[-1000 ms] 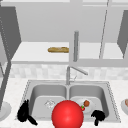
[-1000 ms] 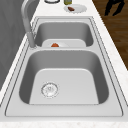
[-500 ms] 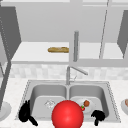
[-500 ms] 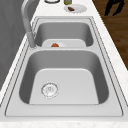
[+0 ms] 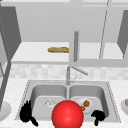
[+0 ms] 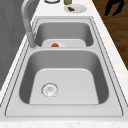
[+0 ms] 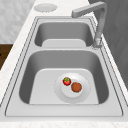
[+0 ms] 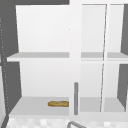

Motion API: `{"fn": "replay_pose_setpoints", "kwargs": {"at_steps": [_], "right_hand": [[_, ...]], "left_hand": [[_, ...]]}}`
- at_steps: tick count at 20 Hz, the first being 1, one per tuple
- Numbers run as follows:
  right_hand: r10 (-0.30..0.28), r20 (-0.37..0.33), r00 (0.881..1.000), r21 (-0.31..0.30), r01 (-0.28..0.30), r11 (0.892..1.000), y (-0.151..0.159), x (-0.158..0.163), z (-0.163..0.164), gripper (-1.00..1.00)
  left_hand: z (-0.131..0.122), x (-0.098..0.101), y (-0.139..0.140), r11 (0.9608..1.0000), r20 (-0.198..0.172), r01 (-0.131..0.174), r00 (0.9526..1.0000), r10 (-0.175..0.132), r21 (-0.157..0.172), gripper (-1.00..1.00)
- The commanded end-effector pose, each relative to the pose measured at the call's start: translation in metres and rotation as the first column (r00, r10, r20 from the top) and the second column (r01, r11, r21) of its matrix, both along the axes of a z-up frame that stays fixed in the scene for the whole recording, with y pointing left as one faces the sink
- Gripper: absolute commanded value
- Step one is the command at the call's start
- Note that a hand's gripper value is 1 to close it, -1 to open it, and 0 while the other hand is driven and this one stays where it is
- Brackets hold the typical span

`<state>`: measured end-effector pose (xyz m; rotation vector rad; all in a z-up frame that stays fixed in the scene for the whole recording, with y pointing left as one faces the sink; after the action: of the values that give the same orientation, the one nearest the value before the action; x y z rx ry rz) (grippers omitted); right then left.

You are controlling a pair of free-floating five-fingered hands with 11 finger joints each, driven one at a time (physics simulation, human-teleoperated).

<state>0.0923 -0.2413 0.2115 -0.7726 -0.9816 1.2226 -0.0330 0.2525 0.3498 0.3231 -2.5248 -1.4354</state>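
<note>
While the left hand (image 5: 27,113) and right hand (image 5: 98,116) are held with fingers loosely apart, the strawberry (image 7: 66,81) could be rolled off the plate (image 7: 82,96) if nudged.

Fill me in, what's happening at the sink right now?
Two black hands hang in front of a double sink, holding nothing. The left hand is at the front edge of the left basin, the right hand at the front edge of the right basin. A plate in the right basin carries a strawberry and a brown round piece of food. A red ball shows between the hands in the front view. A baguette lies on the open cabinet shelf above the faucet.
</note>
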Motion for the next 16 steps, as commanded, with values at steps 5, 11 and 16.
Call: {"fn": "replay_pose_setpoints", "kwargs": {"at_steps": [5, 11, 16], "right_hand": [[0.0, 0.0, 1.0, 0.0, 0.0, 1.0, 0.0, 0.0, 0.0, 0.0], [0.0, 0.0, 1.0, 0.0, 0.0, 1.0, 0.0, 0.0, 0.0, 0.0], [0.0, 0.0, 1.0, 0.0, 0.0, 1.0, 0.0, 0.0, 0.0, 0.0]], "left_hand": [[-0.001, 0.004, -0.006, 0.9892, -0.035, 0.001, 0.9994, 0.004, 0.147, -1.0], [-0.002, 0.008, -0.011, 0.9828, -0.037, 0.0, 0.9993, 0.007, 0.185, -1.0], [-0.003, 0.009, -0.015, 0.9767, -0.042, -0.001, 0.9991, 0.01, 0.215, -1.0]]}}
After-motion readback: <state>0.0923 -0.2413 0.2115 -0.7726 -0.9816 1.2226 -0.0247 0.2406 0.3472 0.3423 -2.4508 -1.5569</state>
